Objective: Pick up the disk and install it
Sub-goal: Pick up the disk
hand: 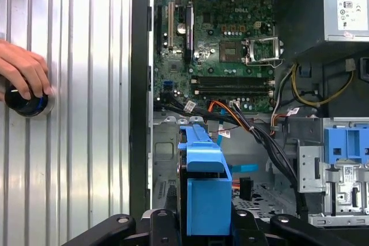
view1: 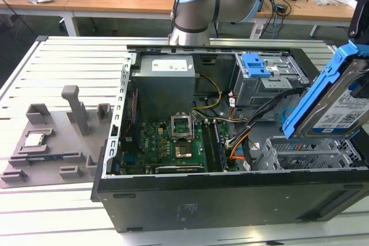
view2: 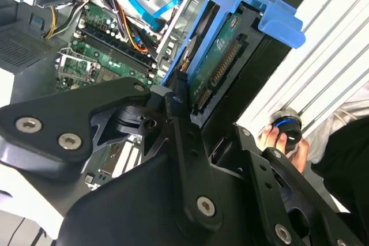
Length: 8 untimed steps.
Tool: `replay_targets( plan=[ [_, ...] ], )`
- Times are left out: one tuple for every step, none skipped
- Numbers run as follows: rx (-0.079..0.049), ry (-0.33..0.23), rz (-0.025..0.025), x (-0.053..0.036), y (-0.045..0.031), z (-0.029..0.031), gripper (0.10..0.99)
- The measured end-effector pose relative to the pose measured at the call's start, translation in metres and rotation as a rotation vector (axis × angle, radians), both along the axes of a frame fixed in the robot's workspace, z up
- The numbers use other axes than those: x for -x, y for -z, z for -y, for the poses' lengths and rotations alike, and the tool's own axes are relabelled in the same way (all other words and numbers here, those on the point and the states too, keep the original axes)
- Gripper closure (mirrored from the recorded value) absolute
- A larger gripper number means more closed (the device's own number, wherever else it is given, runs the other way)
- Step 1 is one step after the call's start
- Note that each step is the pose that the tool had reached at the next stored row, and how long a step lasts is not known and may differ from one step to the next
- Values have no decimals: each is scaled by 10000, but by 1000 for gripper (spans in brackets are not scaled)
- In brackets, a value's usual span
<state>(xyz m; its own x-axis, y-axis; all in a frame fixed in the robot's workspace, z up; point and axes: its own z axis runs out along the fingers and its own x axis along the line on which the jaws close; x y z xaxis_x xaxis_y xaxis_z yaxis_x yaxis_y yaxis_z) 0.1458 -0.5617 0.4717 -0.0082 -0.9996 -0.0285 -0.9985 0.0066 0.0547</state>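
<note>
Exterior view: tool (view2: 190,120) clamped on disk (view1: 337,105), tilted above PC case (view1: 230,197).

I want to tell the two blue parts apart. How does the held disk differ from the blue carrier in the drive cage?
The disk is in the air, tilted on edge, in the gripper; the blue carrier sits flat in the cage. The disk's frame surrounds a labelled silver drive; I cannot tell if the carrier holds one. Both have bright blue plastic.
</note>
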Motion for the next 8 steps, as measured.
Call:
replay_targets(
  plan=[
    [3, 0, 0, -11, 12, 0, 725],
    [4, 0, 0, -16, 22, 0, 725],
    [4, 0, 0, -25, 47, 0, 725],
    [3, 0, 0, -33, 72, 0, 725],
    [3, 1, 0, -41, 103, 0, 725],
    [4, 4, 0, -42, 128, 0, 725],
    [4, 7, 0, -42, 149, 0, 725],
    [3, 7, 0, -42, 162, 0, 725]
  ],
)
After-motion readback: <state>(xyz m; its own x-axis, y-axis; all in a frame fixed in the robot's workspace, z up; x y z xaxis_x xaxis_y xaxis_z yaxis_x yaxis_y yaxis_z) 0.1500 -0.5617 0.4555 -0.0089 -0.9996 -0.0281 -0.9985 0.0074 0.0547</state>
